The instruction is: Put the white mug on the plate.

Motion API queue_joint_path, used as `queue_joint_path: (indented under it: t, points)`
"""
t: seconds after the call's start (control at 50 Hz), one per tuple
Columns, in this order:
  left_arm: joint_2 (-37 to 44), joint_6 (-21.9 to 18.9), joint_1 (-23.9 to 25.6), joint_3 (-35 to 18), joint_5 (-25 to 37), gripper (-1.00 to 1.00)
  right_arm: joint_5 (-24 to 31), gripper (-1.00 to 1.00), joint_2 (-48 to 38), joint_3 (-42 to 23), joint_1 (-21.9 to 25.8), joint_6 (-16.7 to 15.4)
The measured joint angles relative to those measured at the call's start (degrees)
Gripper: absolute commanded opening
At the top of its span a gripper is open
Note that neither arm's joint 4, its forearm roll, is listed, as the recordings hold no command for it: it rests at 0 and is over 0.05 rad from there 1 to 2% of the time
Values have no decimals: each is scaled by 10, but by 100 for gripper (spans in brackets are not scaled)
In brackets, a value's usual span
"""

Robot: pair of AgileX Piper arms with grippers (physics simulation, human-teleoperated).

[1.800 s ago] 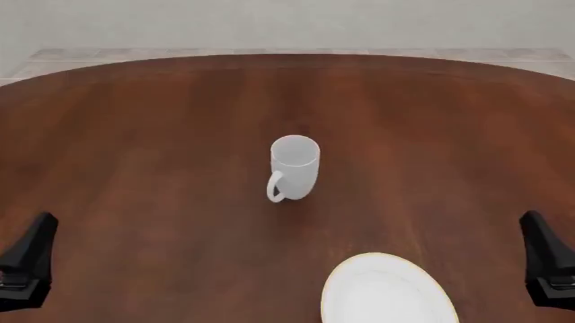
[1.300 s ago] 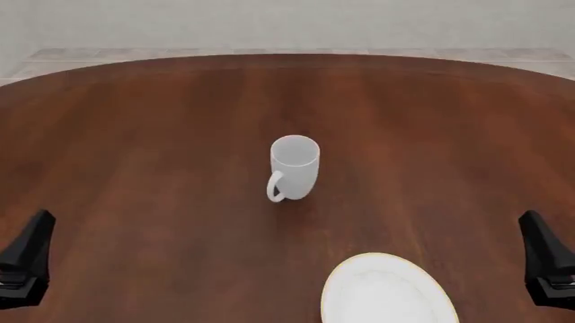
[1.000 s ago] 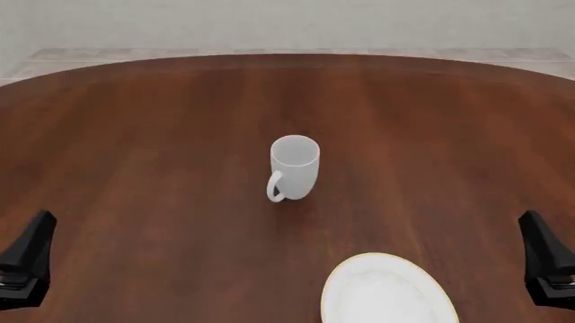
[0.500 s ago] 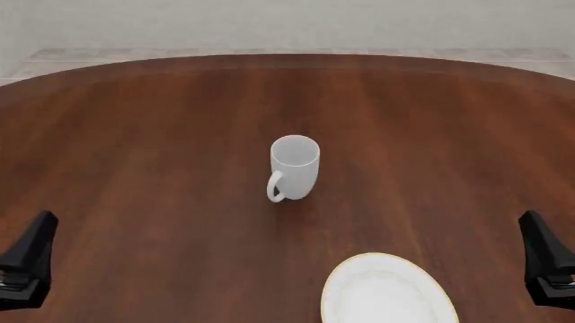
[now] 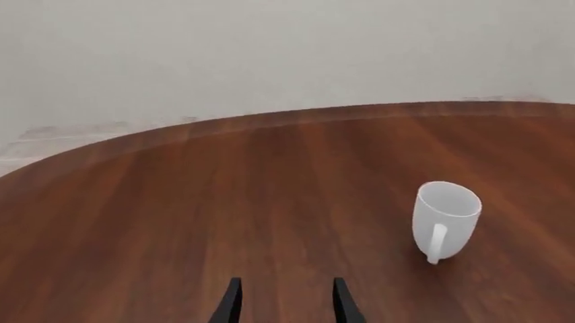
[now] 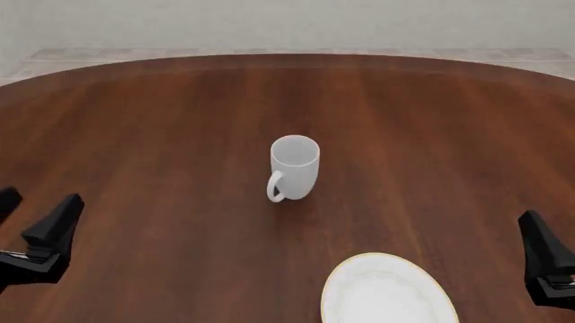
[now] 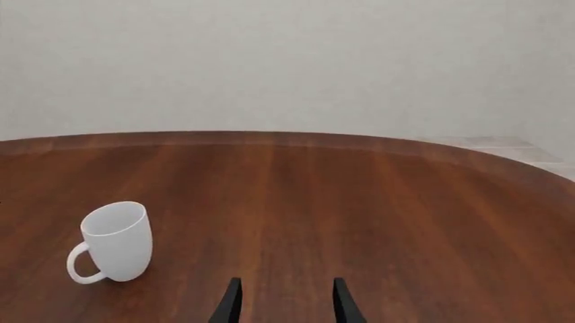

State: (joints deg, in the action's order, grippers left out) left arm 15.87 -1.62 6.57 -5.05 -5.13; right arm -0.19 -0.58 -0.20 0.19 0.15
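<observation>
The white mug (image 6: 295,168) stands upright near the middle of the table, its handle toward the near left. It also shows in the left wrist view as the mug (image 5: 445,219) and in the right wrist view as the mug (image 7: 112,242). The plate (image 6: 386,296) lies empty at the near edge, right of centre. My left gripper (image 6: 32,214) hovers at the near left, open and empty, well short of the mug. My right gripper (image 6: 546,254) sits at the near right, open and empty. Both wrist views show parted fingertips (image 5: 231,304) (image 7: 231,304) with only table between them.
The dark wooden table (image 6: 431,134) has a curved far edge, with a pale floor and wall (image 6: 287,27) behind it. No other objects show on the table.
My left gripper has shifted right and a little forward over the table. Mug, plate and right gripper have not moved.
</observation>
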Motion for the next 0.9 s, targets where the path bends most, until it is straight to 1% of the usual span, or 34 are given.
queue_joint_path:
  t: [0.14, 0.32, 0.72, 0.9]
  points:
    - [40, 3, 21, -16, -5, 100, 0, 100, 0, 0, 1, 0]
    - [83, 2, 48, -47, 6, 100, -1, 100, -1, 1, 1, 0]
    - [190, -16, 94, -90, 3, 100, -4, 100, -6, 1, 3, -1]
    - [218, -25, 110, -102, 3, 100, -4, 100, -5, 1, 3, -1]
